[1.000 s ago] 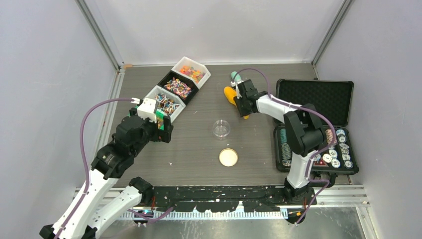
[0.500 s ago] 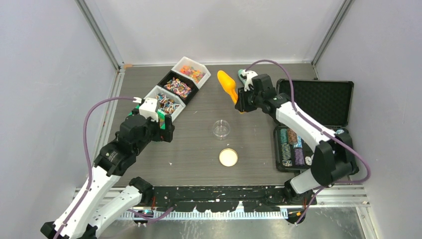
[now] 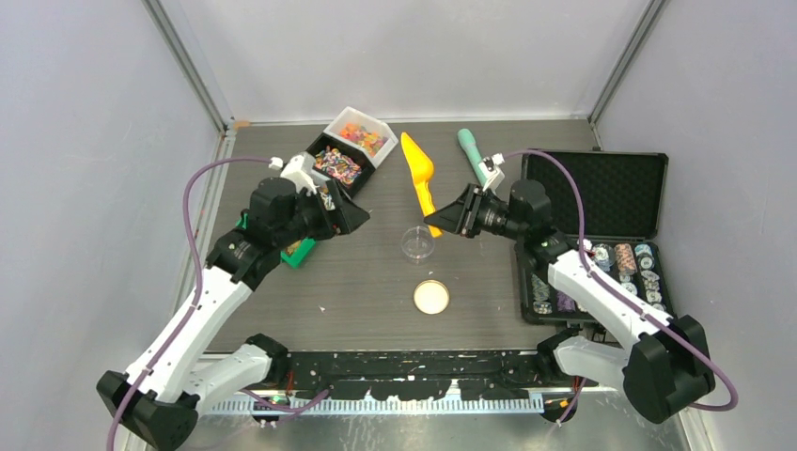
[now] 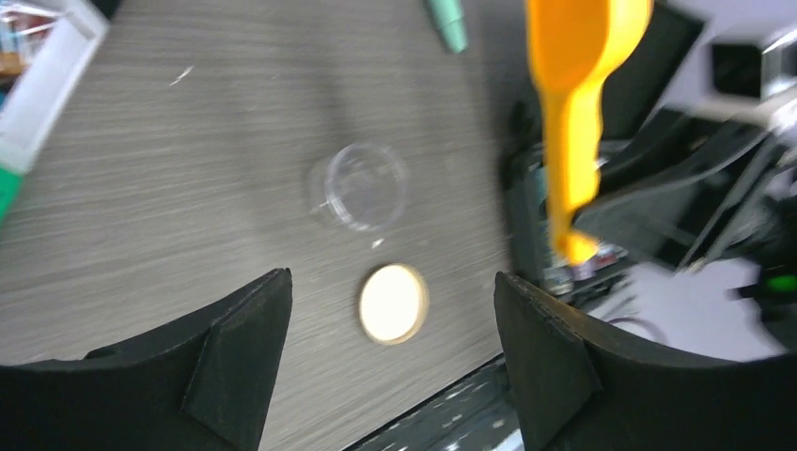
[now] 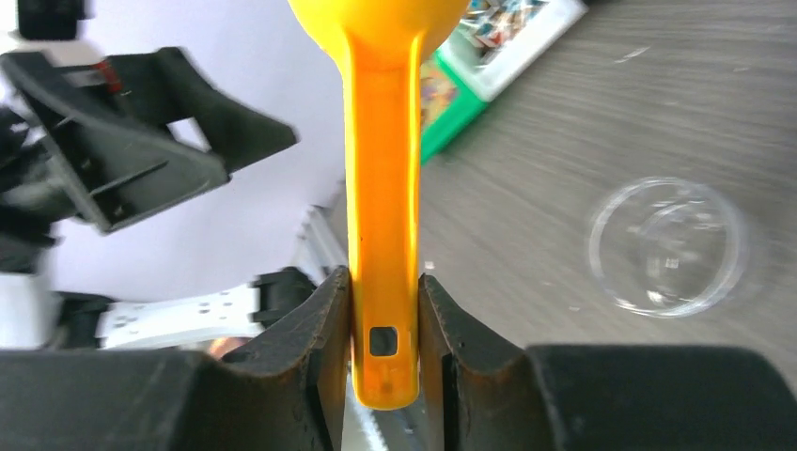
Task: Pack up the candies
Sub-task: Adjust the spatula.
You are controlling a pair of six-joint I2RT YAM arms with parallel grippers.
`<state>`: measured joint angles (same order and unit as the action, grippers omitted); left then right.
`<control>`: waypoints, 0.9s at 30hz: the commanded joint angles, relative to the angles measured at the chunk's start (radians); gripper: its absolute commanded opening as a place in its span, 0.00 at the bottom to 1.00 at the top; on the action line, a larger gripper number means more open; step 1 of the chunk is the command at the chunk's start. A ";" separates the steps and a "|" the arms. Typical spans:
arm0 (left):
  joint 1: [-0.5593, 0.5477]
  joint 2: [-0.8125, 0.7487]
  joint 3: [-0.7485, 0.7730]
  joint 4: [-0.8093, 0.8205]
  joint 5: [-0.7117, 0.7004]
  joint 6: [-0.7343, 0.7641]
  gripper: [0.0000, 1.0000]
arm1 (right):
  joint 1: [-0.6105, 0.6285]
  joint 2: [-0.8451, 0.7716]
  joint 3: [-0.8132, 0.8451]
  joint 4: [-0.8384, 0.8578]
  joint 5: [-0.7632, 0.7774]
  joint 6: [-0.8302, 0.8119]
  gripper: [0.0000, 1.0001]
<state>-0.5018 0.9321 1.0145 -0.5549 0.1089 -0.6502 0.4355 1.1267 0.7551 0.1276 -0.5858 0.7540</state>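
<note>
left pincer [image 4: 390, 285] agape | clear cup [image 4: 358, 185] | lid [image 4: 393, 303] | orange scoop [image 4: 573, 113]

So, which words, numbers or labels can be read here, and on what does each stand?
None can be read.
Any marks on the round striped poker chips in the open black case are too small.
Any print on the multicoloured wrapped candies is too small as well.

Top camera looks down on the whole table [image 3: 357, 282]; both close wrist cameras share the clear cup [image 4: 359, 186].

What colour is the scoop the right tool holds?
Orange scoop; the right wrist view shows it best.
</note>
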 commanded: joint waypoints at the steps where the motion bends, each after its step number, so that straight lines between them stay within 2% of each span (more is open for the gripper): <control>1: 0.060 0.019 -0.006 0.314 0.222 -0.273 0.76 | 0.005 -0.053 -0.087 0.429 -0.142 0.329 0.07; 9: 0.095 0.082 -0.040 0.562 0.261 -0.386 0.74 | 0.024 -0.068 -0.152 0.661 -0.237 0.481 0.07; 16: 0.097 0.165 -0.082 0.800 0.318 -0.512 0.72 | 0.063 0.001 -0.178 0.915 -0.282 0.665 0.08; 27: 0.098 0.234 -0.160 1.036 0.364 -0.627 0.69 | 0.107 0.043 -0.183 0.899 -0.272 0.626 0.08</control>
<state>-0.4099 1.1584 0.8719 0.3153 0.4358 -1.2182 0.5320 1.1706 0.5716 0.9585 -0.8516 1.3914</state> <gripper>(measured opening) 0.698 0.335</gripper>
